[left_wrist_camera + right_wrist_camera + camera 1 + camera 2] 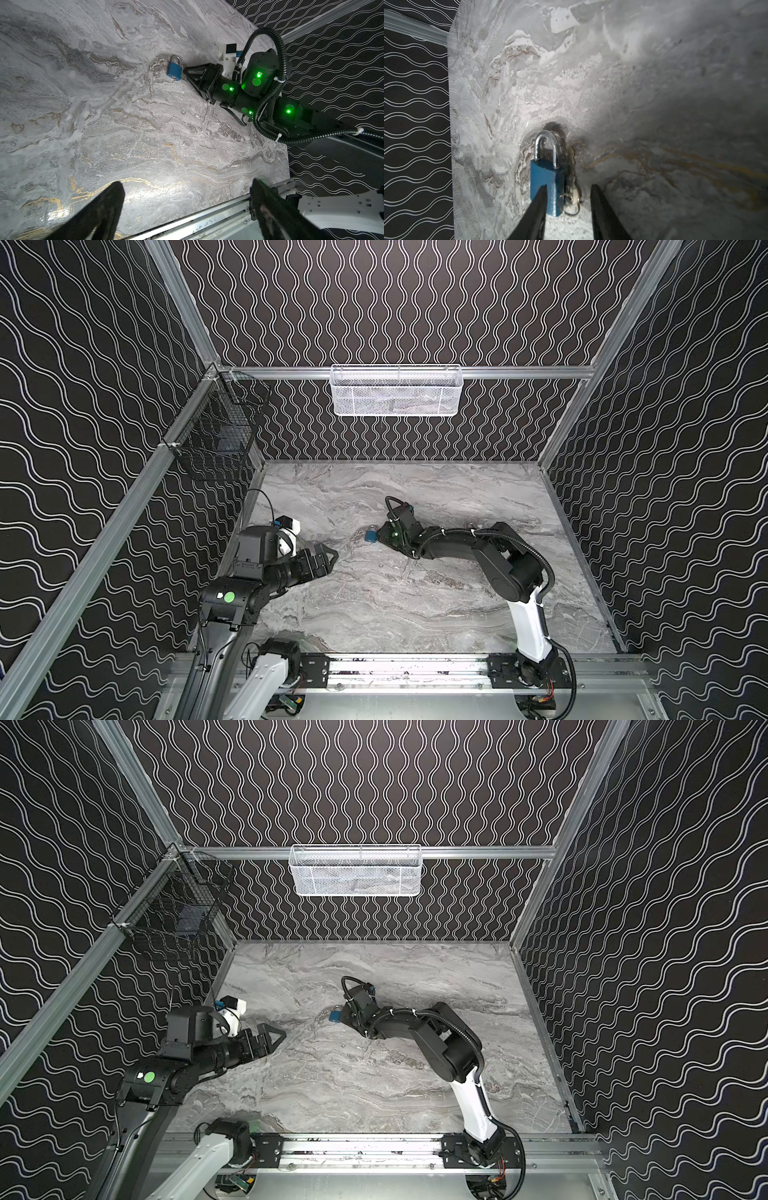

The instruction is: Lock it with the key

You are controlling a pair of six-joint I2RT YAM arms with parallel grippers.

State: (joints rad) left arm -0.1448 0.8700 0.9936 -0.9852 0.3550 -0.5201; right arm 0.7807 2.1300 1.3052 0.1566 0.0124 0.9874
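On veined grey marble (633,83) lies a boxy blue padlock (546,174).

A grey marble-patterned table (415,605) fills the floor of the cell, its veins running gold in places in the left wrist view. Black wall panels with white wavy lines (415,302) enclose it on three sides, framed by aluminium rails (519,372). In both top views a white mesh metal basket (357,402) (316,882) hangs from the back rail near its middle; something pale grey lies inside, too indistinct to name. A black wire basket (195,456) (145,928) hangs from the left side rail near the back corner, holding a dark boxy item (226,442). A silver slotted aluminium track (407,668) runs along the table's front edge.
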